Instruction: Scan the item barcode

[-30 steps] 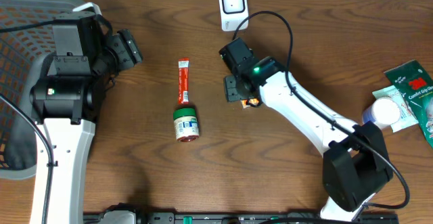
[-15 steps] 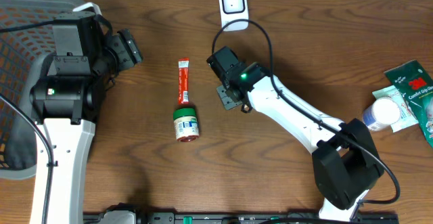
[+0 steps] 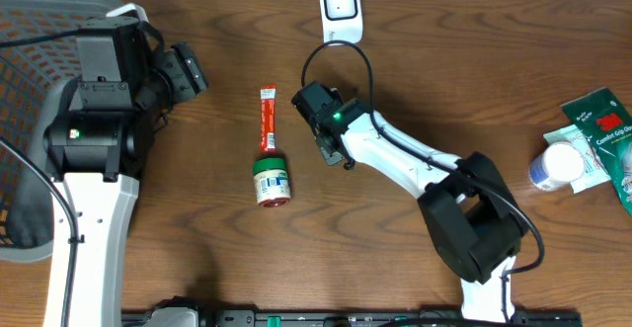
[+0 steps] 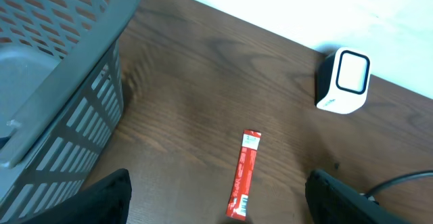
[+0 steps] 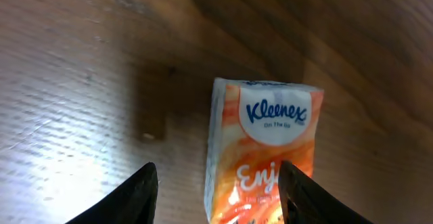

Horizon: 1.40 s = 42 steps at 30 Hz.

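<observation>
An orange and white Kleenex tissue pack (image 5: pixel 267 129) lies between the fingers of my right gripper (image 5: pixel 216 166), its right edge against the right finger and bare wood showing beside the left finger. The jaws stand open around it. From overhead the right gripper (image 3: pixel 331 144) hides the pack and sits below the white barcode scanner (image 3: pixel 339 6), which also shows in the left wrist view (image 4: pixel 345 82). My left gripper (image 4: pixel 216 204) is open and empty, raised at the left (image 3: pixel 188 70).
A red sachet (image 3: pixel 267 120) lies left of the right gripper, with a small green-labelled jar (image 3: pixel 271 181) on its side just below it. A grey mesh basket (image 3: pixel 20 120) fills the far left. Green packets (image 3: pixel 602 120) and a white bottle (image 3: pixel 555 164) sit at the right edge.
The right arm has swung left and a little nearer the sachet and jar, and the tissue pack has gone out of the overhead view under the gripper. The left arm has not moved.
</observation>
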Each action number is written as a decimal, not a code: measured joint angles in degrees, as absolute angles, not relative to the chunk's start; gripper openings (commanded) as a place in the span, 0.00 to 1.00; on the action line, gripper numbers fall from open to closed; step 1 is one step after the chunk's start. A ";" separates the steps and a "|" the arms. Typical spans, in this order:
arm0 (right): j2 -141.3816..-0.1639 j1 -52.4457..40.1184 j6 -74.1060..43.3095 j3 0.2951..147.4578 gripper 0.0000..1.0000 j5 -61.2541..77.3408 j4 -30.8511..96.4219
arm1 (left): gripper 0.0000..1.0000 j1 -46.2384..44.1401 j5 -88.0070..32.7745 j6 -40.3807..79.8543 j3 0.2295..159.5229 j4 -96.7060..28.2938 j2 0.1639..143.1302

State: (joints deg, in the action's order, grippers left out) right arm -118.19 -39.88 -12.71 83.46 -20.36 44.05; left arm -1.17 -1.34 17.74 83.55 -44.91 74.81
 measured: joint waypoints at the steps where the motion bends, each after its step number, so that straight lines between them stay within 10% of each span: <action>1: -118.39 -39.88 -12.71 83.46 0.52 -20.49 44.05 | 0.82 -1.17 -1.34 17.74 83.55 -44.91 74.81; 19: -120.60 -39.88 -12.34 83.53 0.38 -23.00 45.91 | 0.82 -1.17 -1.34 17.74 83.55 -44.91 74.81; 25: -120.60 -39.86 -12.58 83.53 0.01 -24.08 46.52 | 0.82 -1.17 -1.34 17.74 83.55 -44.91 74.81; 42: -108.40 -35.86 -3.86 86.00 0.04 3.44 55.20 | 0.82 -1.17 -1.34 17.74 83.55 -44.93 74.81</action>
